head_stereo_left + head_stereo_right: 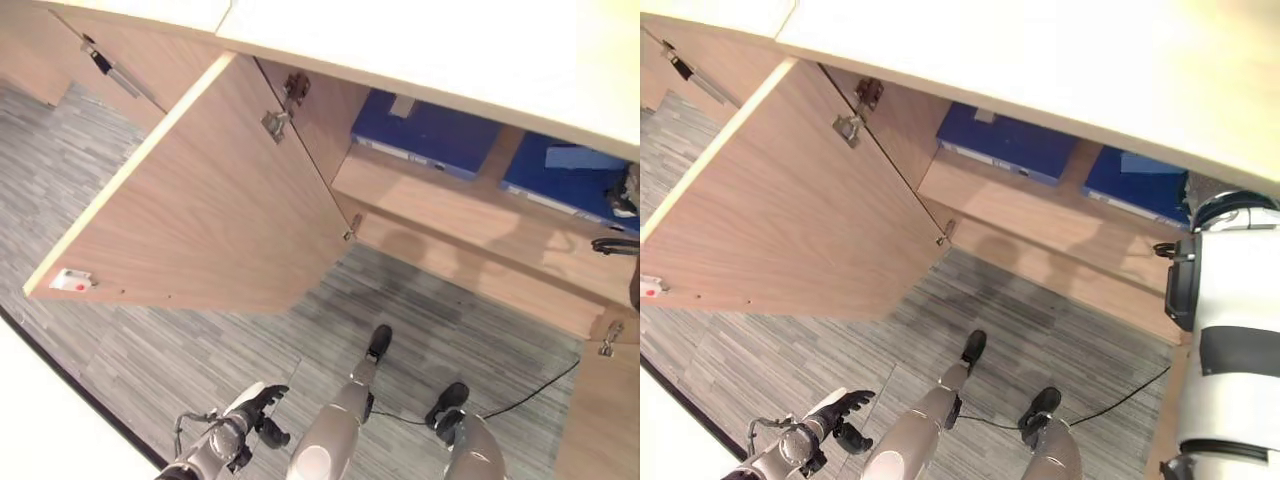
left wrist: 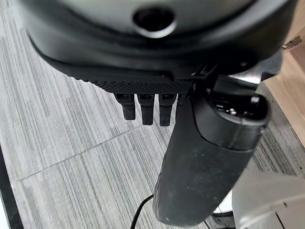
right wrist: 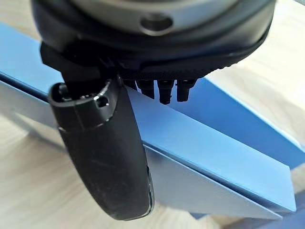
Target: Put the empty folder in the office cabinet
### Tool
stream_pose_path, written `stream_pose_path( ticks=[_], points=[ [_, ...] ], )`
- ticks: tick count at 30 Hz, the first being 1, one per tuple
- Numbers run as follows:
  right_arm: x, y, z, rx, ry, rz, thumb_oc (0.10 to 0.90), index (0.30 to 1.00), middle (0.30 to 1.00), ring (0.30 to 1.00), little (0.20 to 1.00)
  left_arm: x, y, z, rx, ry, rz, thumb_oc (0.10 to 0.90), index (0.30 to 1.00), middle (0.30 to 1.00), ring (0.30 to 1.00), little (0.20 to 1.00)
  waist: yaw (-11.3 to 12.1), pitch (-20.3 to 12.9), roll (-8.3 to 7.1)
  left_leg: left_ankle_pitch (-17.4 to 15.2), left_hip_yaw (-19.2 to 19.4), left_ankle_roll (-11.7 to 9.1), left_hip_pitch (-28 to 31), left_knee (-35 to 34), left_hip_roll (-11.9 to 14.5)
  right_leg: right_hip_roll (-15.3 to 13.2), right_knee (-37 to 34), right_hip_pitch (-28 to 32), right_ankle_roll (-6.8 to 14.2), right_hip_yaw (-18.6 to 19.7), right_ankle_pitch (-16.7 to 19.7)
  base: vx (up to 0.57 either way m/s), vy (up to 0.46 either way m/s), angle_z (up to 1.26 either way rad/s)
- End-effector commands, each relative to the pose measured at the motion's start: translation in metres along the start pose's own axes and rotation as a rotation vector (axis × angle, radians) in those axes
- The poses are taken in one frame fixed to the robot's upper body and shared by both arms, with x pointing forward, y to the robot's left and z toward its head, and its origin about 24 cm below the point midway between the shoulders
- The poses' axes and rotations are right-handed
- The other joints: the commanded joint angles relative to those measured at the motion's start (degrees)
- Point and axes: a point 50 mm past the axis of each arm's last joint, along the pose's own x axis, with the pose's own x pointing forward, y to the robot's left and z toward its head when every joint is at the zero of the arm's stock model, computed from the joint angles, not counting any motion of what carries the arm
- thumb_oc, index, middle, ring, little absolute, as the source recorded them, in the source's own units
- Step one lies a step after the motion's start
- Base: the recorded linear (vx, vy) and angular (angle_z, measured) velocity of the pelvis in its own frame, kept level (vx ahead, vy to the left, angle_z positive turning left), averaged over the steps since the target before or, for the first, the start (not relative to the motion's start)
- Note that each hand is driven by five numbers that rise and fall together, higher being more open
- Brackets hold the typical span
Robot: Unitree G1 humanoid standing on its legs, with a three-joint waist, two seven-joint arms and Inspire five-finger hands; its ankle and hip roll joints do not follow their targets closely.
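Right hand (image 3: 102,157) fingers straight, just above folder (image 3: 205,143) on cabinet shelf (image 1: 450,205).

A blue folder (image 1: 575,180) lies flat on the open cabinet's (image 1: 200,200) wooden shelf (image 1: 440,205), at the frame's upper right.

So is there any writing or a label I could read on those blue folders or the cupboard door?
None can be read.
Blue folders: pale strips along their edges, too small to read.
Cabinet door: a small white tag with a red spot at its corner, no legible text.
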Motion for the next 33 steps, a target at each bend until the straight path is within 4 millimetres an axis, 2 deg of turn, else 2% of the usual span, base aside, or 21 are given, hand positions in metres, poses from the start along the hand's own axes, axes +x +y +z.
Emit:
stream_pose_path(
  ticks=[1,4,15,21,23,26,27,33],
  points=[
    [-0.024,0.038,0.058,-0.001,-0.225,0.232,0.800,0.900,0.900,0.900,0.900,-0.006,0.022,-0.023,0.056,0.087,0.039,0.800,0.900,0.900,0.900,0.900,2.80,-0.58,-4.88,-7.86,0.65,-3.43,6.10,-2.80,2.43,0.63,-12.75,12.17,4.98,2.42,2.15,0.00,0.039,-0.01],
    [-0.022,0.039,0.046,0.004,-0.198,0.239,0.800,0.900,0.900,0.900,0.900,-0.006,0.018,-0.023,0.058,0.091,0.025,0.800,0.900,0.900,0.900,0.900,2.89,-0.77,-5.24,-7.62,0.51,-3.50,6.54,-3.42,2.54,0.78,-13.38,12.68,5.17,2.24,2.46,0.00,0.000,0.00],
    [-0.014,0.032,0.031,0.011,-0.156,0.208,0.800,0.900,0.900,0.900,0.900,-0.005,0.018,-0.018,0.007,0.072,0.037,0.800,0.900,0.900,0.900,0.900,2.34,-1.21,-5.71,-7.83,0.86,-3.45,7.47,-3.58,2.85,1.01,-14.60,13.60,5.42,2.69,3.24,0.00,0.000,0.00],
    [-0.014,0.034,0.020,0.049,-0.135,0.226,0.800,0.900,0.900,0.900,0.900,-0.005,0.018,-0.019,-0.004,0.077,0.044,0.800,0.900,0.900,0.900,0.900,1.99,-1.25,-5.89,-8.01,1.08,-3.26,7.82,-3.53,3.15,1.11,-14.77,13.77,5.45,3.16,3.48,0.00,0.004,-0.01],
    [-0.018,0.043,0.008,0.126,-0.111,0.262,0.800,0.900,0.900,0.900,0.900,-0.003,0.018,-0.016,-0.024,0.073,0.051,0.800,0.900,0.900,0.900,0.900,1.63,-1.23,-6.08,-8.07,1.30,-3.29,7.97,-3.54,3.21,1.23,-14.96,13.77,5.45,3.46,3.67,0.00,0.009,-0.03],
    [-0.019,0.045,0.004,0.156,-0.102,0.271,0.800,0.900,0.900,0.900,0.900,-0.003,0.019,-0.016,-0.027,0.076,0.054,0.800,0.900,0.900,0.900,0.900,1.39,-1.30,-6.26,-8.15,1.38,-3.30,8.08,-3.54,3.24,1.28,-15.07,13.85,5.47,3.59,3.71,-0.01,0.011,-0.12],
    [-0.026,0.056,-0.007,0.194,-0.089,0.312,0.800,0.900,0.900,0.900,0.900,-0.002,0.019,-0.016,-0.028,0.080,0.058,0.800,0.900,0.900,0.900,0.900,1.07,-1.41,-6.47,-8.23,1.52,-3.34,8.24,-3.52,3.37,1.27,-15.25,14.01,5.49,3.85,3.88,-0.01,0.018,-0.05],
    [-0.054,0.084,-0.056,0.280,-0.033,0.440,0.800,0.900,0.900,0.900,0.900,0.000,0.018,-0.015,-0.105,0.111,0.089,0.800,0.900,0.900,0.900,0.900,-0.45,-2.11,-7.72,-8.68,1.95,-3.39,9.54,-3.45,4.03,1.31,-15.68,14.88,5.49,4.37,4.52,0.00,0.017,-0.05]
  ],
)
